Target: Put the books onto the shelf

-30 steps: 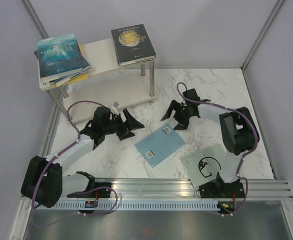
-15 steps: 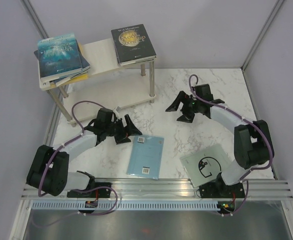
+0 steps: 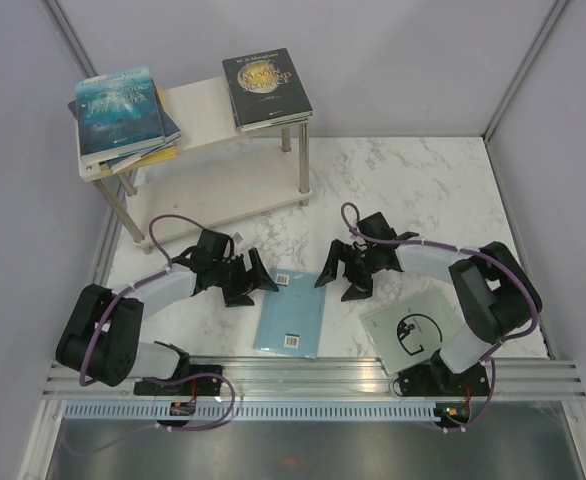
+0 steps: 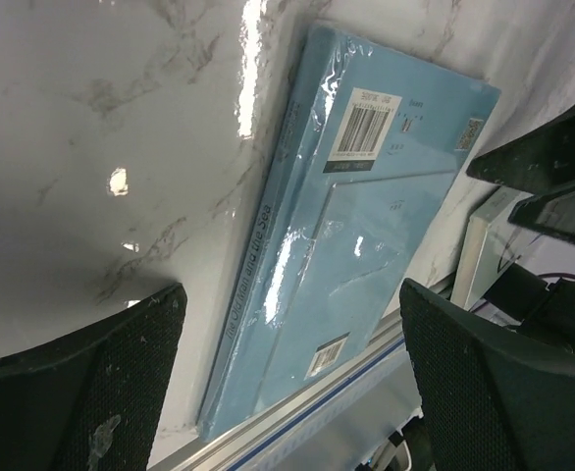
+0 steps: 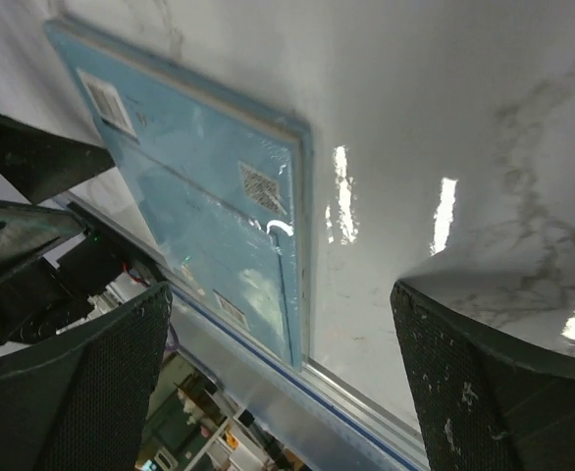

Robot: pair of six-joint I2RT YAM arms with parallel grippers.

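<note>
White marble-look tabletop with grey veins [image 3: 423,180], glossy, bright light reflections [image 5: 444,211] on it. Plain pale lavender-grey wall panels on the left [image 3: 13,200], far [image 3: 373,60] and right [image 3: 573,200]. Silver metal corner posts far-left [image 3: 68,30] and far-right [image 3: 518,75]. Ribbed aluminium rail [image 3: 313,372] along the near edge, dull grey metal sheet [image 3: 313,445] nearer still.

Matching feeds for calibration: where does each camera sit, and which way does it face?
Top external: above, behind the bases, facing down on table, shelf, both arms.
Left wrist: on the left gripper, facing the blue book between its open fingers.
Right wrist: by the right gripper's open fingers, facing that book's other side.
Shared: all see the blue book.
</note>
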